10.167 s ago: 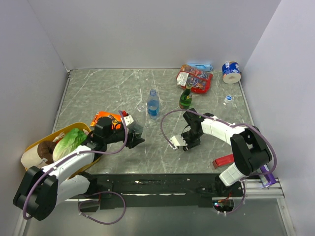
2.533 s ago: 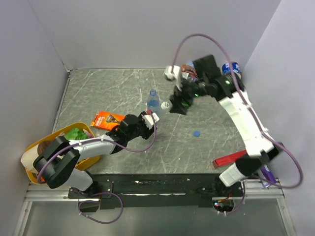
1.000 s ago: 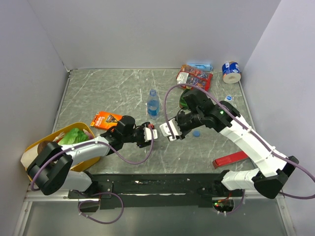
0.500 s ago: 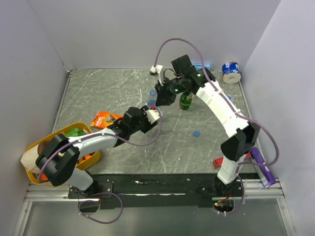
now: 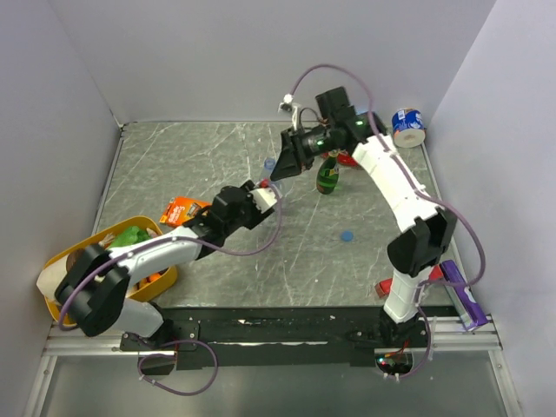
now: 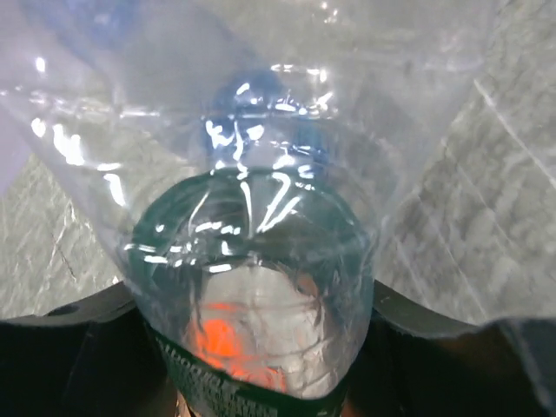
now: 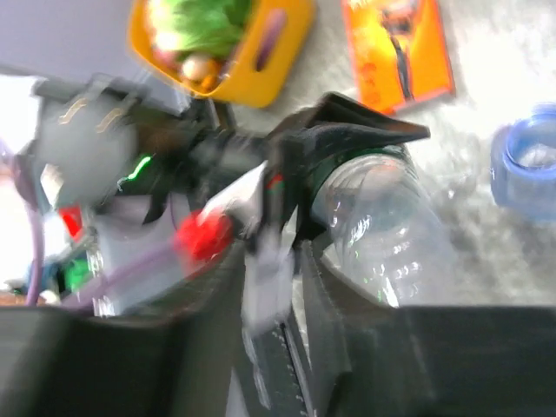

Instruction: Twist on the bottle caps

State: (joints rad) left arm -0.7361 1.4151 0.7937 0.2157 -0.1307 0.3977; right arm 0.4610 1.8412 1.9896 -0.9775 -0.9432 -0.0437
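My left gripper [image 5: 261, 193] is shut on a clear plastic container with a green band, which fills the left wrist view between my dark fingers [image 6: 82, 347]. In the top view the blue top [image 5: 269, 163] of a separate water bottle shows. My right gripper [image 5: 281, 167] hovers right beside that top. In the blurred right wrist view its jaws [image 7: 276, 261] stand a narrow gap apart with nothing between them. The clear container [image 7: 382, 234] and the water bottle's blue neck [image 7: 528, 165] lie to their right. The dark green bottle [image 5: 327, 178] stands upright in front of my right arm. A plain blue cap [image 5: 347, 234] lies on the table.
A yellow basket [image 5: 54, 261] of produce sits at the left edge. An orange packet [image 5: 181, 210] lies beside it. A blue-and-white can [image 5: 407, 127] is at the back right. A red object [image 5: 393, 285] and a purple item [image 5: 459, 294] lie at the front right.
My right gripper has moved far up and to the left, beside the bottle's top. My left gripper keeps its hold on the clear plastic container. The blue cap has not moved.
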